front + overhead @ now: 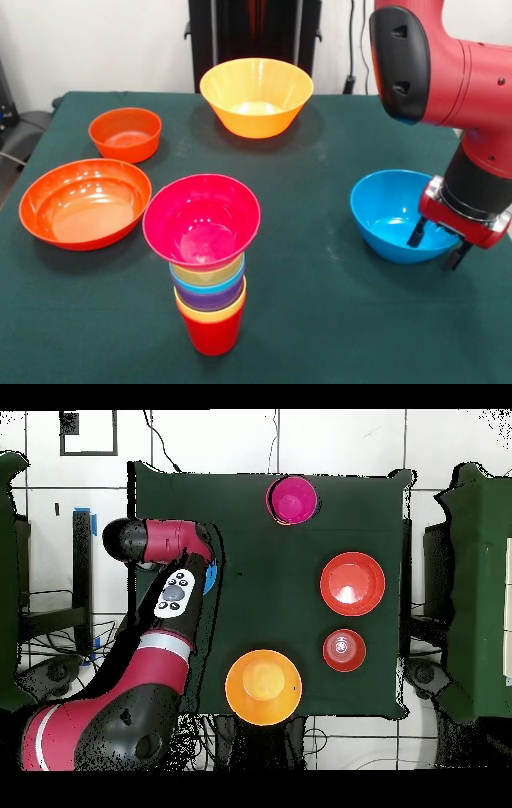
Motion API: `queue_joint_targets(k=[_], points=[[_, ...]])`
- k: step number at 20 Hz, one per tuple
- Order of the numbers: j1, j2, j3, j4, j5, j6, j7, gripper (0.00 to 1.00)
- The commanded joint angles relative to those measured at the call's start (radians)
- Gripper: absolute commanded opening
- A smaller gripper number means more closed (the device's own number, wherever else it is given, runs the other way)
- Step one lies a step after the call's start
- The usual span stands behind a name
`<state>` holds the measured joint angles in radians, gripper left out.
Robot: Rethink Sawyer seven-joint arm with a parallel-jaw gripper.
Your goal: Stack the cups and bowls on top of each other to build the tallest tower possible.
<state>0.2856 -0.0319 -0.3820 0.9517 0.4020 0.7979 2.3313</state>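
The tower (pixel 210 304) stands near the table's front: a red cup at the base, then yellow-orange, purple, blue and pale yellow cups nested, with the small magenta-pink bowl (pixel 202 221) (pixel 292 499) on top. At the right the large blue bowl (pixel 388 212) sits on the cloth. My gripper (pixel 437 244) is open and hangs over its right rim, one finger (pixel 416 232) inside the bowl and the other outside. In the overhead view my arm covers that bowl, leaving only a blue sliver (pixel 210 579), and the gripper itself is hidden.
The large yellow-orange bowl (pixel 256 96) (pixel 263 686) sits at the back centre. A small orange bowl (pixel 125 134) (pixel 344 649) and a wide shallow orange bowl (pixel 85 202) (pixel 352 583) lie at the left. Dark green cloth (pixel 336 320) covers the table.
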Motion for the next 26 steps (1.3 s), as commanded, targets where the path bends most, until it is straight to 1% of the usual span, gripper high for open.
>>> queue_joint_targets(k=[1,8,11,13,14,17,20,24,26], points=[[0.015,0.04,0.052,0.016,0.014,-0.003,0.236,1.0],[0.022,0.063,0.049,0.011,0.032,-0.034,0.267,1.0],[0.025,0.066,0.042,0.008,0.035,-0.035,0.267,1.0],[0.026,0.064,0.038,0.008,0.03,-0.022,0.247,1.0],[0.027,0.062,0.036,0.007,0.026,-0.014,0.233,0.0],[0.03,0.063,0.018,0.004,0.009,-0.032,0.218,0.0],[0.033,0.035,0.025,0.054,0.011,-0.071,0.201,0.0],[0.039,0.005,0.035,0.101,0.005,-0.08,0.171,0.0],[0.045,0.003,0.027,0.11,-0.001,-0.081,0.172,0.0]])
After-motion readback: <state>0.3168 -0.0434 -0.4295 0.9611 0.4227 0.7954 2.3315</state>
